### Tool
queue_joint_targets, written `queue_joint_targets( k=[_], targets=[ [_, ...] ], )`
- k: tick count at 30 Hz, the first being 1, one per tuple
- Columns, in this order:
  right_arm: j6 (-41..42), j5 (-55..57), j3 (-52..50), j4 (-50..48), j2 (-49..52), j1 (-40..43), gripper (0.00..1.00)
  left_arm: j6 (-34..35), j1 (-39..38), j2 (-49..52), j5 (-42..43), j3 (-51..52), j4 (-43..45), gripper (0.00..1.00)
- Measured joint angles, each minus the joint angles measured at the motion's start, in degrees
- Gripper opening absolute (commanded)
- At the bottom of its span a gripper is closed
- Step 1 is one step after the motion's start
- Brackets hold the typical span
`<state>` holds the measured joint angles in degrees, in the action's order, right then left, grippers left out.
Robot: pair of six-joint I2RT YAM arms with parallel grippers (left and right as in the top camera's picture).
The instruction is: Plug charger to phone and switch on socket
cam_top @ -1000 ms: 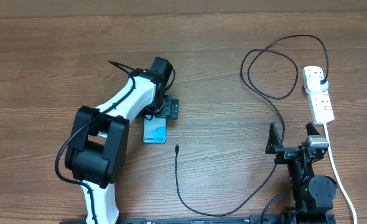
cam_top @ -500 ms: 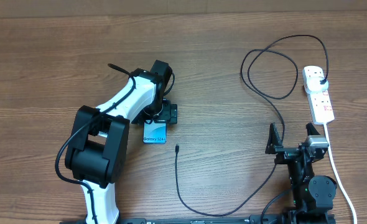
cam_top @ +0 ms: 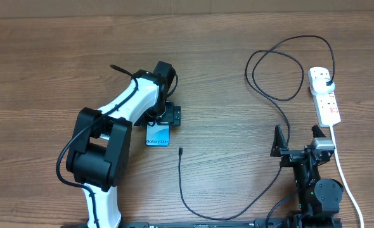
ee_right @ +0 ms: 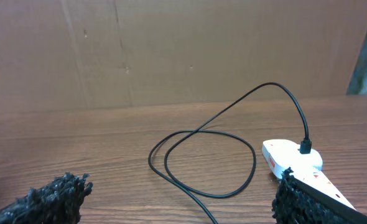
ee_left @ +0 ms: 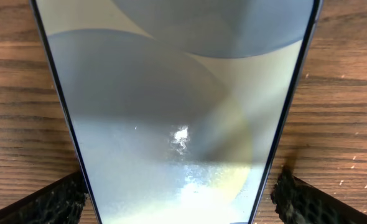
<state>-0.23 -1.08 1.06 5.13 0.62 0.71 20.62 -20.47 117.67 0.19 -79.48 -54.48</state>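
Left gripper (cam_top: 161, 119) is hanging directly over the phone (cam_top: 158, 139), jaws spread wide and gripping nothing. In its wrist view the two pads (ee_left: 56, 200) are sitting just outside the phone's long edges, one on each side; whether they are touching the frame cannot be told. Judgement: this straddle is preparing a squeeze across the width, to steady or square the phone for plugging in. The phone is lying flat on the table (cam_top: 47, 63), screen up, left of centre, partly hidden beneath the wrist.

Right gripper (cam_top: 296, 140) is waiting raised at the near right edge, jaws likewise fully apart and empty, with the socket (cam_top: 327, 104) just beyond it. The charger (cam_top: 182, 190) is running from its plug (cam_top: 327, 81), already seated in the far outlet, through a loop, past the right gripper and round the near edge. Its connector tip (cam_top: 180, 151) is resting on the wood near the phone's near right corner, not inserted. The white cord (cam_top: 343, 174) is trailing toward the robot.

Assessment: both steps are outstanding. The tip is lying close, so a short carry should suffice, though the slack cable may twist it off line.
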Motion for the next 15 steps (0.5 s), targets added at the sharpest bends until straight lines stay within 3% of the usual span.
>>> queue_joint_targets(
  k=[15],
  targets=[
    [0.0,0.0,0.0,0.0,0.0,0.0,1.0,0.0,0.3,0.0,-0.5,0.0,1.4,1.0]
  ],
)
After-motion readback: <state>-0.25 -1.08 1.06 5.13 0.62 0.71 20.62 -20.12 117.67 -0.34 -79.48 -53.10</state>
